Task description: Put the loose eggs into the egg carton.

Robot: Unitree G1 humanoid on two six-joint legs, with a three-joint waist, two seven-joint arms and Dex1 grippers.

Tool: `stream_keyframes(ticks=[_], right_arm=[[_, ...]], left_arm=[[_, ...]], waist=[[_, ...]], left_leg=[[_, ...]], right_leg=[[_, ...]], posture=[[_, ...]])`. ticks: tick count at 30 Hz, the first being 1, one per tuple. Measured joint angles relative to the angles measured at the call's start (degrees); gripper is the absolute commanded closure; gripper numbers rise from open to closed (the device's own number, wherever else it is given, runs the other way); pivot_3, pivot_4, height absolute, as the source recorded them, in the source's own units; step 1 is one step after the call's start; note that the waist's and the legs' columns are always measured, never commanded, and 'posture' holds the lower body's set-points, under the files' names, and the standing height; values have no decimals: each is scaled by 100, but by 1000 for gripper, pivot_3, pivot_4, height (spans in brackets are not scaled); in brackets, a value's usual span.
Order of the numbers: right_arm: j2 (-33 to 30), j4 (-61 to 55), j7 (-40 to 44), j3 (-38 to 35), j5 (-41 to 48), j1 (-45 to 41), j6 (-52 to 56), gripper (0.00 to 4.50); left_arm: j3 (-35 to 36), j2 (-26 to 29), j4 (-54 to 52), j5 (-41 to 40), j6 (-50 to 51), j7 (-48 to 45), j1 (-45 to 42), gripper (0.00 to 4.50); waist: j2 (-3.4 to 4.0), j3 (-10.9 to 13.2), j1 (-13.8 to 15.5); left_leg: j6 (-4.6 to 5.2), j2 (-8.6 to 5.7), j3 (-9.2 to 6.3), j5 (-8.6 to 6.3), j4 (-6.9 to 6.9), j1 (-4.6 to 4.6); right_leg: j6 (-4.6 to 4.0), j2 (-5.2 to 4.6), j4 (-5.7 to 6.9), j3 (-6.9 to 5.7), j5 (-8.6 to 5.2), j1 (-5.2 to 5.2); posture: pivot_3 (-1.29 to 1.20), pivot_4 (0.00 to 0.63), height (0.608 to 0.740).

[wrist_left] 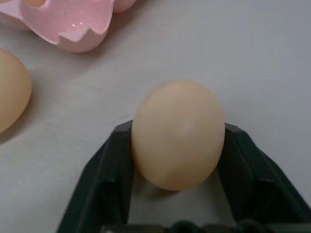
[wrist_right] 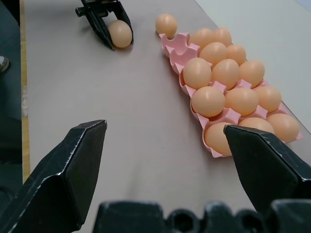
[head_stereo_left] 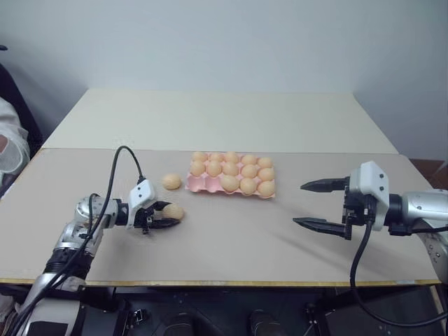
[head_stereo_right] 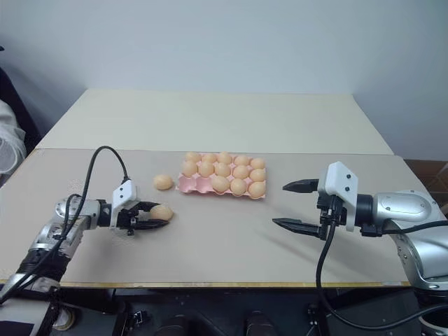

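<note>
One loose egg (head_stereo_left: pixel 173 211) lies on the grey table left of centre, and my left gripper (head_stereo_left: pixel 172 215) is shut on it; in the left wrist view both black fingers (wrist_left: pixel 109 174) press its sides. A second loose egg (head_stereo_left: pixel 171 181) lies just off the left end of the pink egg carton (head_stereo_left: pixel 197 185). The carton holds several eggs, and two cups at its near left end are empty. My right gripper (head_stereo_left: pixel 299 204) hovers open to the right of the carton, with nothing between its fingers.
The table's front edge (head_stereo_left: pixel 224 283) runs close below both arms. A second, paler table (head_stereo_left: pixel 224 119) adjoins at the back. White cloth, perhaps a person's sleeve (head_stereo_left: pixel 10 148), shows at the far left. Bare tabletop lies between the two grippers.
</note>
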Motion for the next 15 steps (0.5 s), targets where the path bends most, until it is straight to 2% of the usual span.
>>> stream_keyframes(ticks=[2,10,15], right_arm=[[0,0,-10,0,3,0,0,0],[198,-2,-29,87,160,-40,0,0],[386,2,-233,155,242,-304,22,0]], left_arm=[[3,-7,6,-1,-25,-14,-40,3000],[263,-22,-211,-454,229,-310,-132,3012],[432,-372,-419,-691,436,-172,-676,3012]], waist=[[0,0,-2],[0,0,-4],[0,0,26]], left_leg=[[0,0,-1,0,0,0],[0,0,-4,0,3,0],[0,-2,-7,0,7,-2]], right_leg=[[0,0,1,-1,0,0],[0,0,5,-2,0,0],[2,-1,4,-4,1,4]], posture=[[0,150,740],[0,150,740],[0,150,740]])
